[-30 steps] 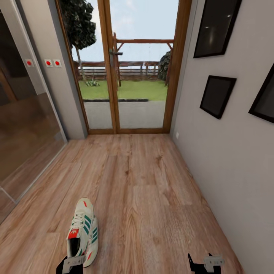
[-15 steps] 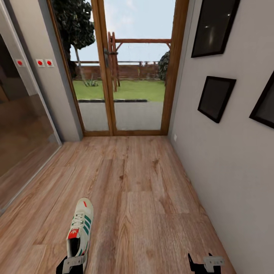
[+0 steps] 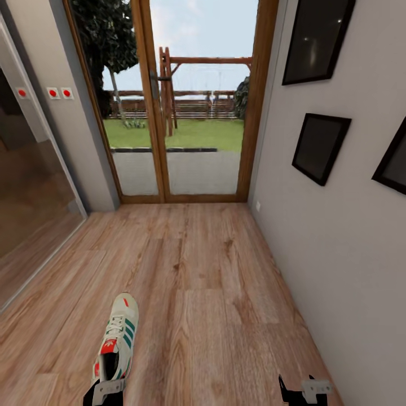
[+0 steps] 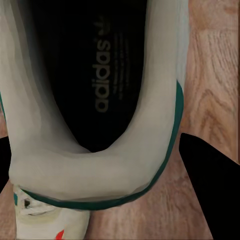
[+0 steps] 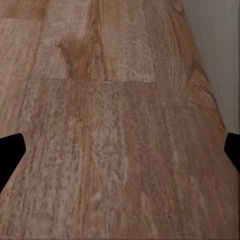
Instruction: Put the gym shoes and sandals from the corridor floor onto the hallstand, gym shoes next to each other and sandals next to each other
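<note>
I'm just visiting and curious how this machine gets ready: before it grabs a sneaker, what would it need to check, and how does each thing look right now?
1. Shoe within reach: ok. The gym shoe is held off the corridor floor, its heel in the left gripper.
2. Fingers astride the heel: ok. In the left wrist view the heel sits between the dark fingertips.
3. Left gripper open: not ok, jaws closed on the heel.
4. Right gripper free: ok, open over bare floor.
5. Shoe rack in sight: not ok; ahead stand the glass door and the wall.
6. Other shoes located: cannot tell.
</note>
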Controlling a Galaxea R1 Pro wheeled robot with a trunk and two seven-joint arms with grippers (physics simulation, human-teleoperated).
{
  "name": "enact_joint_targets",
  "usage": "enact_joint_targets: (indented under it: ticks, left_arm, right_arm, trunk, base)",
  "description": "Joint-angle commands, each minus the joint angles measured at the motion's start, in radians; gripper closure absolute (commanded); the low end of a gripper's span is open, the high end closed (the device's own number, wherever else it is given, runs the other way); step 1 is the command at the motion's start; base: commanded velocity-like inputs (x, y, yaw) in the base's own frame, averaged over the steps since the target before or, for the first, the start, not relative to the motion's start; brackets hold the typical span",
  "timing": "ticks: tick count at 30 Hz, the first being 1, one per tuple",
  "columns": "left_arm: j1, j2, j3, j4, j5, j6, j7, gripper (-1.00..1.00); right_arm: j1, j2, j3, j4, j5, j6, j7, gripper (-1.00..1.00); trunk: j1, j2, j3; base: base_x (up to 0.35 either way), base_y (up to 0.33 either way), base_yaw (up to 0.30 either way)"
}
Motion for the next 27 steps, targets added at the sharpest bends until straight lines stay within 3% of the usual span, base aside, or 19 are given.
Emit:
enact_joint_targets:
  ticks: [1, 27]
  left_arm:
    - [-0.001, -0.001, 0.007, 0.000, -0.003, -0.003, -0.005, 1.00]
    - [-0.001, -0.001, 0.007, -0.001, -0.002, -0.004, -0.005, 1.00]
  right_arm:
    - [-0.001, 0.000, -0.009, 0.001, 0.010, -0.003, 0.000, -1.00]
    - [-0.001, 0.000, -0.009, 0.001, 0.011, -0.003, 0.001, -1.00]
  trunk:
    - [0.000, 0.000, -0.001]
    - [0.000, 0.000, -0.001]
  base:
    - [0.185, -0.116, 0.000]
    - [0.074, -0.045, 0.000]
